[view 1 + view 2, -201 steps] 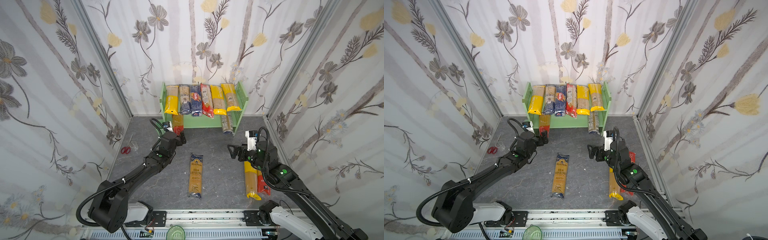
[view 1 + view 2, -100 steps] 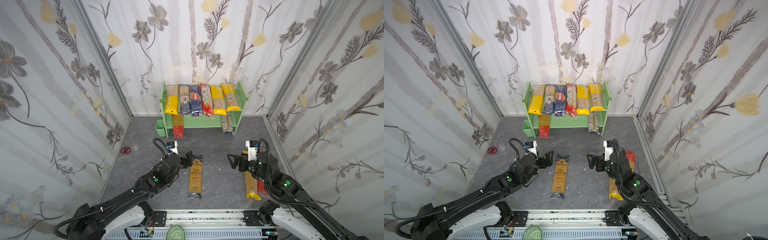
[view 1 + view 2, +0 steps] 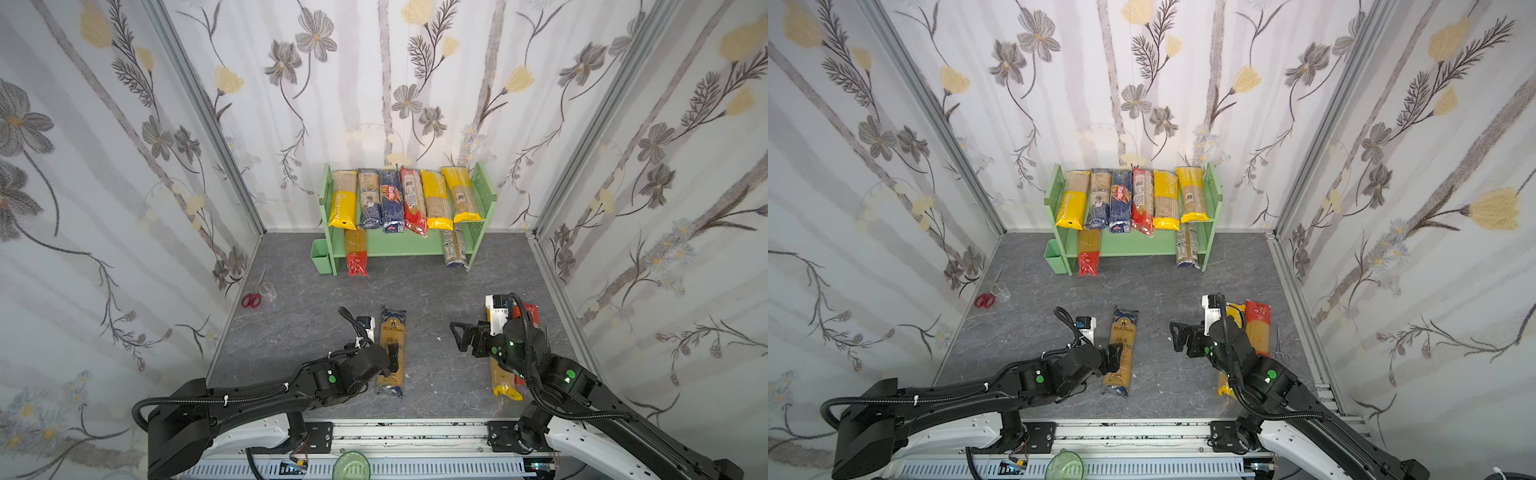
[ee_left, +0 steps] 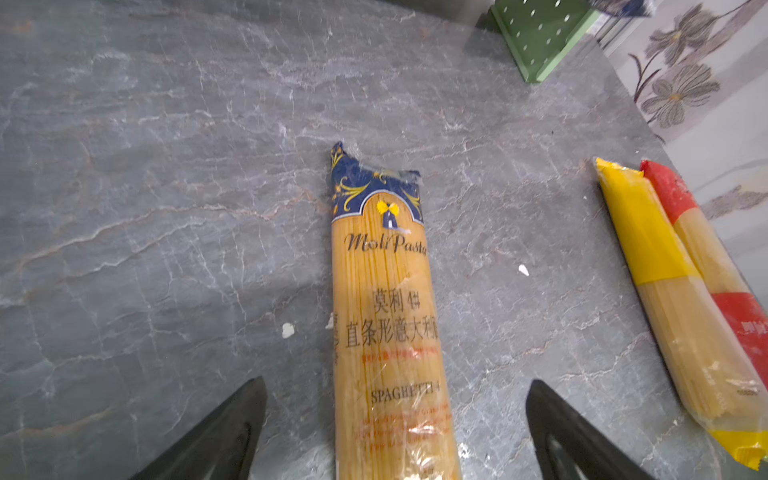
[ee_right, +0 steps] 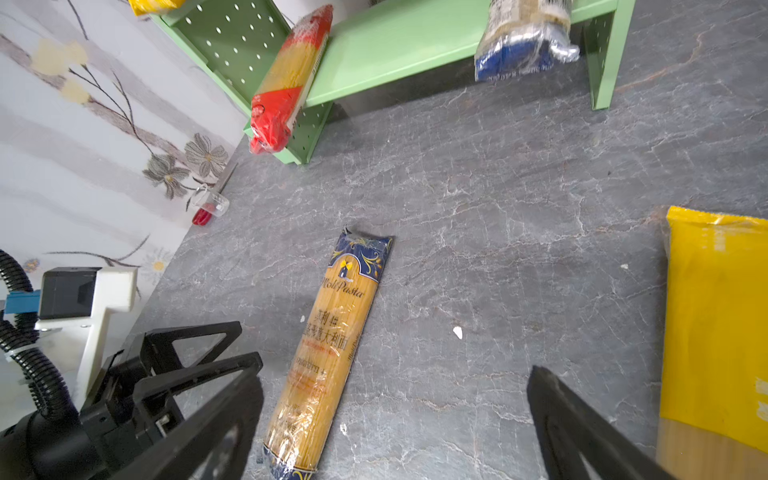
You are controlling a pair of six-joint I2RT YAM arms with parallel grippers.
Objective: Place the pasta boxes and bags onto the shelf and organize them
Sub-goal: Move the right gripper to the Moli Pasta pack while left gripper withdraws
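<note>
Here, by the left wall, red-handled scissors [image 3: 251, 299] lie on the grey counter [image 3: 415, 286] with a clear cup [image 3: 269, 291] just beside them. Further back, a green cup [image 3: 321, 255] sits against the left side of the shelf [image 3: 399, 248], which stands at the back wall. Its top row [image 3: 432, 199] is six packs side by side, their near ends overhanging the front, with the Barilla box [image 3: 390, 199] third from the left. On the lower tier a red-ended pack [image 3: 356, 257] lies at the left end and a dark-ended pack [image 3: 454, 251] at the right, with bare board between them. Both stick out past the front edge. Nearer the front, the left tool [image 4: 397, 382] hovers over the MoliPasta pack [image 3: 391, 332], which lies flat mid-counter. Its jaws stand wide apart, one on each side of the pack and clear of it in the wrist view. The right tool [image 3: 457, 337] hangs above bare counter, jaws wide apart, holding nothing. Under that arm a yellow pack [image 3: 503, 376] and a red pack [image 3: 1257, 328] lie side by side, touching, near the right wall
</note>
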